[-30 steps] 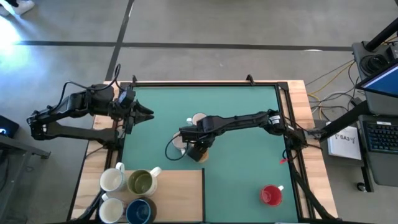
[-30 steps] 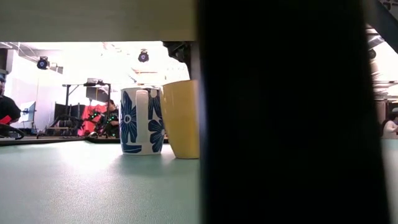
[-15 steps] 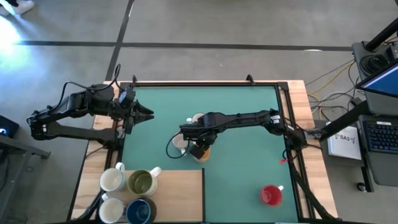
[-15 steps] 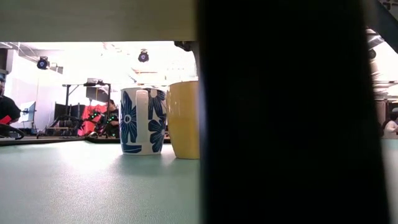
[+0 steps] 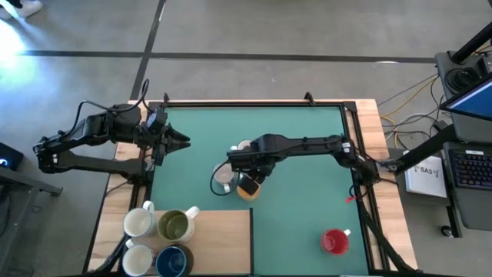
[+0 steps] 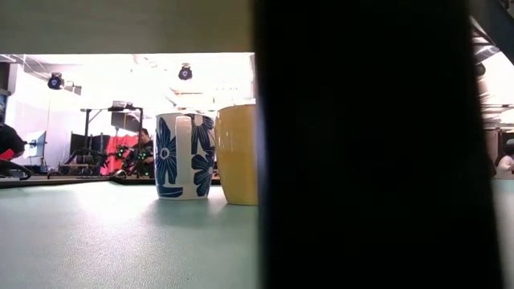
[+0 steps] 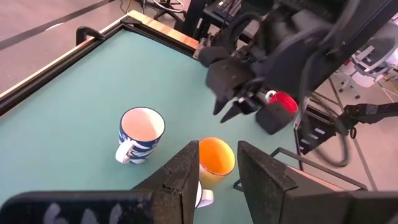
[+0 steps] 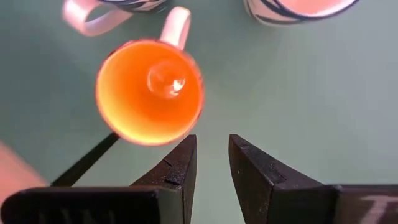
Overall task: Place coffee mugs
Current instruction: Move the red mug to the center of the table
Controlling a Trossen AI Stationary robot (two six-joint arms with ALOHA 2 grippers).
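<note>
The orange mug (image 8: 149,91) stands upright on the green mat (image 5: 300,146), just beside a blue-flowered white mug (image 7: 140,132). The right gripper (image 8: 208,163) hovers directly above the orange mug, its jaws a narrow gap apart and holding nothing. The left gripper (image 7: 216,174) waits well off at the mat's left edge, jaws slightly parted and empty. A red mug (image 5: 334,241) sits far from the orange one, near the mat's front right corner.

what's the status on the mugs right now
Right gripper above orange mug, empty. Left gripper waits at table's left edge, empty. Red mug alone, front right. Nothing blocking.
</note>
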